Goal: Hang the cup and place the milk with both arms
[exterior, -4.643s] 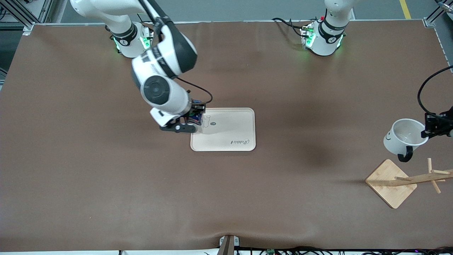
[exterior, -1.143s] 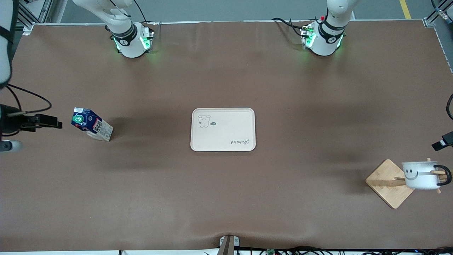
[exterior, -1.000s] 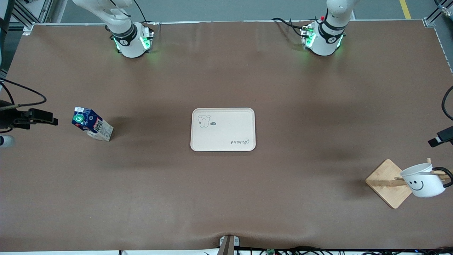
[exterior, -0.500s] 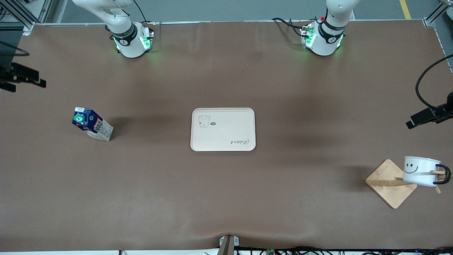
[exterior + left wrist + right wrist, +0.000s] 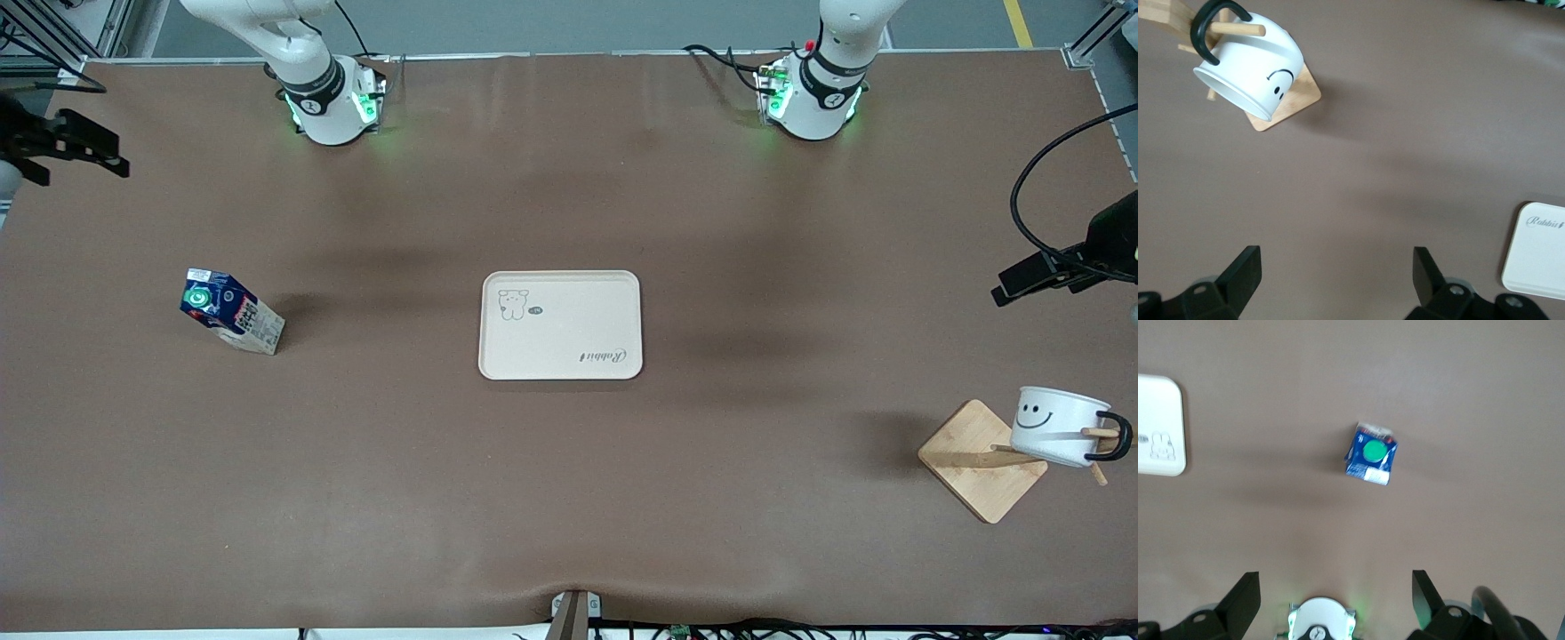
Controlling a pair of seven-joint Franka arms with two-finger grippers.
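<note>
wide brown table [image 5: 569, 498], matte covering with faint creases and soft shadows, one ripple at the edge nearest the front camera. grey floor along the top of the front view, a yellow line [image 5: 1016, 22] painted on it, metal framing at the corners. two arm bases bolted at the edge farthest from the camera, green lights glowing on each.

cream tray [image 5: 560, 325] lying flat at the middle, a small animal drawing and script lettering on it, nothing in it.

milk [image 5: 229, 313] standing on the bare covering toward the right arm's end of the table, well apart from the tray, green cap up.

cup [image 5: 1057, 426] hanging by its black handle on a peg of the wooden rack [image 5: 981, 459] toward the left arm's end, nearer the front camera than the tray, tilted, smiley face showing.

left gripper [image 5: 1337, 275] up in the air over bare table near the rack, fingers spread wide, holding nothing. right gripper [image 5: 1336, 595] up over the table edge at the right arm's end, fingers likewise spread wide and empty, well apart from the milk.
</note>
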